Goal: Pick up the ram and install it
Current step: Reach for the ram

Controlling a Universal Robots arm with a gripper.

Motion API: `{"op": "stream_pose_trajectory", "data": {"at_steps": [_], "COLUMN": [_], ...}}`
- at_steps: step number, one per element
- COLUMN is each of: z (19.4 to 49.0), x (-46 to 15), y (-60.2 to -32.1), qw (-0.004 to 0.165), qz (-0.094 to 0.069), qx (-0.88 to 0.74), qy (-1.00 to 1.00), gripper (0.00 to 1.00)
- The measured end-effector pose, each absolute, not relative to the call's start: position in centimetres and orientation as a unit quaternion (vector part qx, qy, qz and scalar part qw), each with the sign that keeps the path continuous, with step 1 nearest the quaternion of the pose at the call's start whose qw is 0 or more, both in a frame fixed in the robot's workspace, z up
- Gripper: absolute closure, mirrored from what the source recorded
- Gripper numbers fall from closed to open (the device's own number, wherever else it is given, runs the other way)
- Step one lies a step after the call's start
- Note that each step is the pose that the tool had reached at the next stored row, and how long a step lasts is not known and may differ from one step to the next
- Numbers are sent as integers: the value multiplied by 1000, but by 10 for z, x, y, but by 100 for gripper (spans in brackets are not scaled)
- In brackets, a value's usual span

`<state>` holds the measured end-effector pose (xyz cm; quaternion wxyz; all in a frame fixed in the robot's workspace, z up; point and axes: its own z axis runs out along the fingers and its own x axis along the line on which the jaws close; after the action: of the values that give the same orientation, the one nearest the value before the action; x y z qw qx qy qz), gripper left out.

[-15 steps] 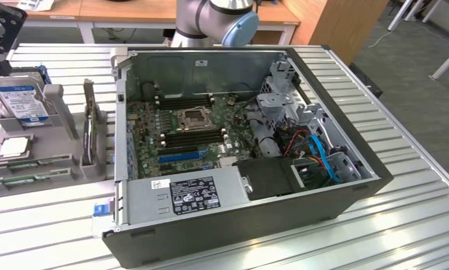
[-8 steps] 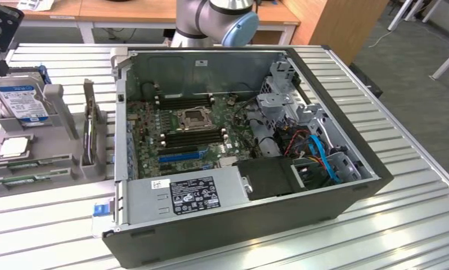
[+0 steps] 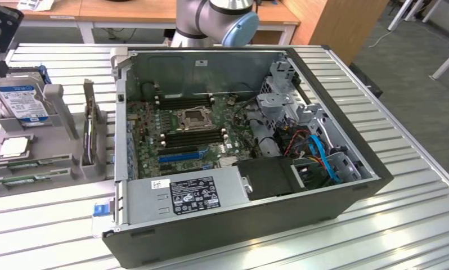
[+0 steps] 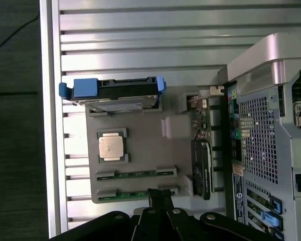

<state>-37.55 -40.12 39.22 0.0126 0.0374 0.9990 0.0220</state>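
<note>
A slatted metal table (image 3: 404, 225) carries everything. On it lies an open PC case (image 3: 232, 239) on its side, with the arm (image 3: 217, 17) rising behind it. Inside the case, a motherboard (image 3: 153, 126) fills the floor, and a grey power supply (image 3: 187, 194) sits along the near wall. Blue cables (image 3: 322, 157) curl in the bay towards the exterior view's right.

Beside the case, on the exterior view's left, sits a grey tray (image 4: 140, 128). A hard drive (image 3: 22, 98) stands on edge at its far end. An expansion card (image 3: 89, 126) stands upright along the side nearest the case. A CPU (image 3: 13, 147) lies flat in the middle.

The ram (image 4: 133, 194) lies flat in a slot along the tray's edge farthest from the drive. A second stick (image 4: 135, 173) lies parallel just beside it, between it and the CPU.

The gripper (image 4: 159, 196) hangs over the tray with its fingers pressed together and nothing between them. The tips are above one end of the ram. I cannot tell whether they touch it.
</note>
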Motion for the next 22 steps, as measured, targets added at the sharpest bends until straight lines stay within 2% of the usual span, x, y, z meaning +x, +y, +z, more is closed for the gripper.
{"op": "stream_pose_trajectory", "data": {"at_steps": [22], "z": [392], "x": [-374], "y": [-412], "qw": [13], "qz": [22], "qx": [37], "qy": [999], "gripper": [90]}}
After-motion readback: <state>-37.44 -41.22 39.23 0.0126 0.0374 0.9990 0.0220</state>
